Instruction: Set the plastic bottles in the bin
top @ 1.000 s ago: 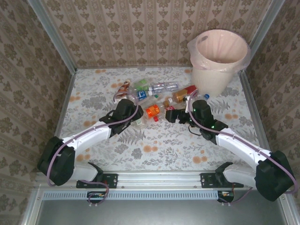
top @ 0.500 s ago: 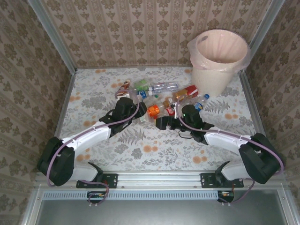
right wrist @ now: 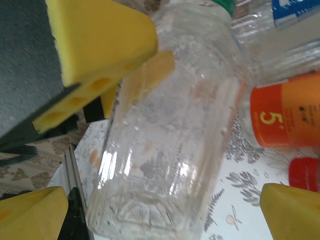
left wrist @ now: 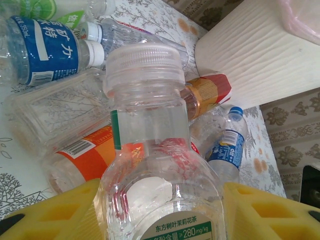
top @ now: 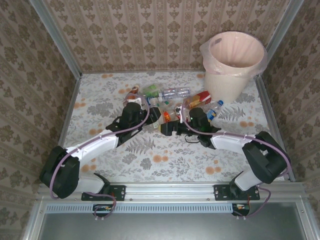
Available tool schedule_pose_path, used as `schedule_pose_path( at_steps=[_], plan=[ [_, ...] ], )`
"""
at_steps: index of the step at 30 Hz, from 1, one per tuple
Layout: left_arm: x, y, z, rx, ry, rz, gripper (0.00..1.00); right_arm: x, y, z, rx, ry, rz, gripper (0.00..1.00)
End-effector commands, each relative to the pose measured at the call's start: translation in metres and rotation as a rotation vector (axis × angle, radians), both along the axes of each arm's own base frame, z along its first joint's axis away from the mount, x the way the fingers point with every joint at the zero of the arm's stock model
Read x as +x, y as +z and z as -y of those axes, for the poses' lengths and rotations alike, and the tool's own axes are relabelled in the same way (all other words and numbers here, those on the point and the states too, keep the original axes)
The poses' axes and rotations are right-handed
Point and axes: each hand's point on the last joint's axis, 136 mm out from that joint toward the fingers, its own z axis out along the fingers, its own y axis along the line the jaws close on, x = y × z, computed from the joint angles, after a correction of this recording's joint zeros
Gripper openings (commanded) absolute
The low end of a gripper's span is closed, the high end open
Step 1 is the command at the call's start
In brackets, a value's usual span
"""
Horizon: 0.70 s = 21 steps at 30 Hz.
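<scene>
My left gripper (top: 152, 116) (left wrist: 160, 215) is shut on a clear bottle (left wrist: 150, 150) with a white cap and a green label, its yellow pads pressing both sides. That bottle's base (right wrist: 165, 165) sits between the wide-open fingers of my right gripper (top: 164, 128) (right wrist: 162, 212), touching neither pad. The other plastic bottles lie heaped behind: a blue-label one (left wrist: 47, 50), an orange-label one (left wrist: 87, 155) (right wrist: 285, 117), a red-and-amber one (top: 197, 98) and a small blue-cap one (top: 214, 110). The cream bin (top: 234, 65) (left wrist: 250, 55) with its pinkish bag stands at the far right.
Patterned walls close in the table (top: 175, 155) on three sides, with metal rails along the edges. The bin stands tight in the back right corner. Both arms meet at mid-table, their forearms angling inward from the near corners.
My right arm has swung left until its open fingers straddle the bottle in my left gripper. The left gripper has shifted slightly away and to the right with that bottle.
</scene>
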Motion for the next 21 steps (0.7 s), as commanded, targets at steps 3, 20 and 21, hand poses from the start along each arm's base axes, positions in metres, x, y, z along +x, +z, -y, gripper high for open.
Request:
schedule_pose_path(
  at_steps=[3, 20, 21],
  plan=[
    [0.003, 0.024, 0.017, -0.056, -0.050, 0.062, 0.55, 0.008, 0.019, -0.016, 0.065, 0.039, 0.041, 1.00],
    [0.004, 0.025, 0.024, -0.086, -0.065, 0.062, 0.55, 0.014, 0.007, -0.014, 0.043, 0.005, 0.012, 0.67],
    [0.004, 0.026, 0.024, -0.087, -0.067, 0.062, 0.55, 0.014, 0.008, -0.014, 0.043, 0.003, 0.015, 0.66]
  ],
)
